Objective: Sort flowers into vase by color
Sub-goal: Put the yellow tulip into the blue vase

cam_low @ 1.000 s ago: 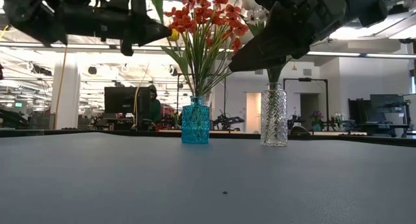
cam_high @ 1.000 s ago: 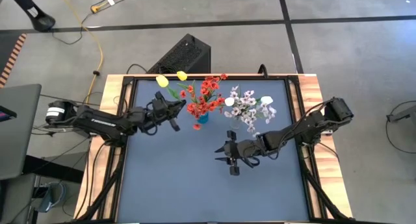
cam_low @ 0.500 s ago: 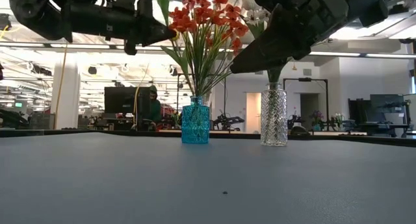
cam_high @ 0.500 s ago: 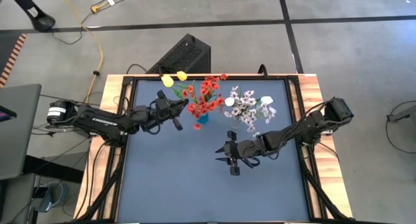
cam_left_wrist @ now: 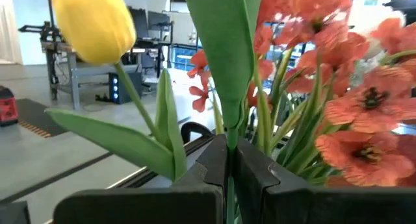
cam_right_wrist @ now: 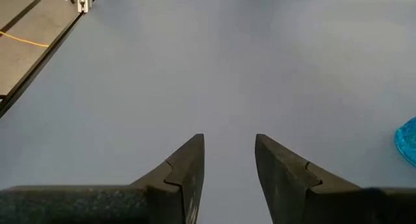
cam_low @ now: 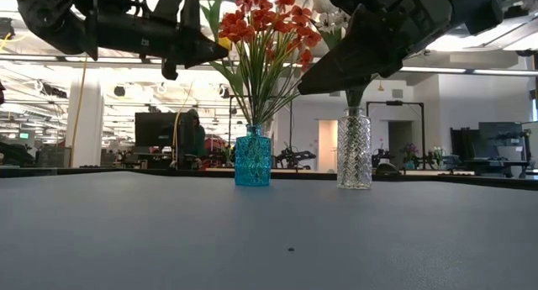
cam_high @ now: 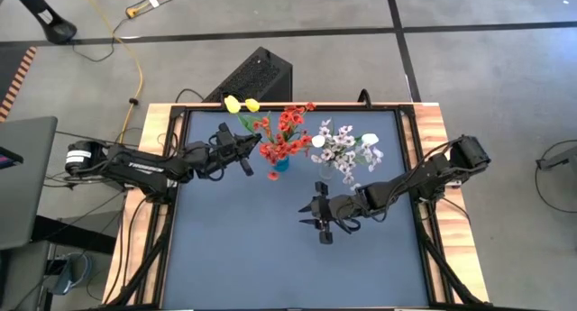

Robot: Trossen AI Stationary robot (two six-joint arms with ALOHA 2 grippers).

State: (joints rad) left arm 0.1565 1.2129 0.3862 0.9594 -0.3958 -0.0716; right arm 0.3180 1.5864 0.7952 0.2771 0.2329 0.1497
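One of two yellow tulips [cam_high: 233, 104] stands up on its green stem from my left gripper [cam_high: 243, 156], which is shut on it just left of the red flowers [cam_high: 281, 135]. The red flowers stick into a blue vase [cam_low: 252, 156]. White tulips and white-pink blossoms [cam_high: 343, 149] stand in a clear glass vase [cam_low: 354, 148] to the right. My right gripper [cam_right_wrist: 229, 160] hangs open above the bare table middle [cam_high: 323, 225] with nothing between its fingers. My left gripper pinches the one tulip's green stem [cam_left_wrist: 229, 160] between its two fingers, below a broad leaf [cam_left_wrist: 224, 49]. The fingers lie about level and come from the table's left. The held tulip rises beyond the fingers, lifted clear of the table, right beside the red blossoms [cam_left_wrist: 364, 100].
The blue-grey table top [cam_high: 270, 257] lies open toward the near edge. A black box [cam_high: 257, 75] stands on the floor behind the table's far edge, and a laptop [cam_high: 22, 180] sits left of the table.
The left-hand yellow tulip has swung toward the far edge and closer to the other tulip, beside the red flowers. My left gripper stays shut on one stem.
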